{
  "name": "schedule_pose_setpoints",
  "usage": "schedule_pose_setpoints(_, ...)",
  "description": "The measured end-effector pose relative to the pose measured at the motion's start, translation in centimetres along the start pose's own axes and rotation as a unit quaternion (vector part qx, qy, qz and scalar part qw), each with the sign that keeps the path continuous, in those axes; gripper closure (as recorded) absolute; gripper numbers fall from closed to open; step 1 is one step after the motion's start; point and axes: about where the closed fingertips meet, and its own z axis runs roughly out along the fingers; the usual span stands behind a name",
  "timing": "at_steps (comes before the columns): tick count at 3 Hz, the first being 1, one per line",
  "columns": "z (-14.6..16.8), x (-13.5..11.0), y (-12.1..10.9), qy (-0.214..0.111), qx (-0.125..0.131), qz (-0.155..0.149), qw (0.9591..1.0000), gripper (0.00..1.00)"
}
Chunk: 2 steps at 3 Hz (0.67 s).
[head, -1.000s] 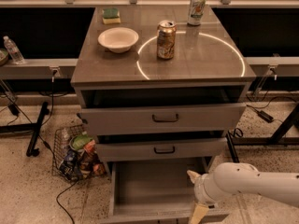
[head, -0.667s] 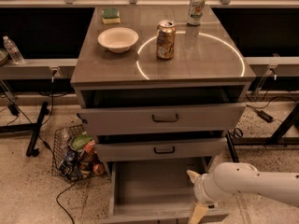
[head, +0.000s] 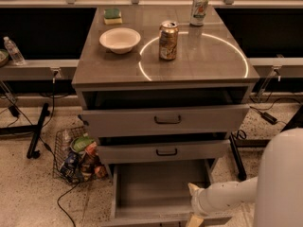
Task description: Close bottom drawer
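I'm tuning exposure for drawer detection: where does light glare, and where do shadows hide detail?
Camera view: a bright ring of light glares on the grey tabletop. The top drawer's open cavity is in deep shadow. The grey metal bottom drawer is dim inside but readable. The gripper, at that drawer's front right, is well lit.

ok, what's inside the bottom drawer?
Only bare grey floor and walls show in the bottom drawer. Its rear lies hidden under the middle drawer; the pincer covers the front right corner.
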Motion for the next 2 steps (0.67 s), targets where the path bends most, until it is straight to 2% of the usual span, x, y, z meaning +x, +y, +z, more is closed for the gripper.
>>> schedule_pose_setpoints(1, 2.9, 1.8, 0.2, 0.001, 0.005, 0.011, 0.9999, 0.0)
schedule_pose_setpoints(2, 5.8, 2.7, 0.1, -0.008, 0.009, 0.009, 0.9999, 0.0)
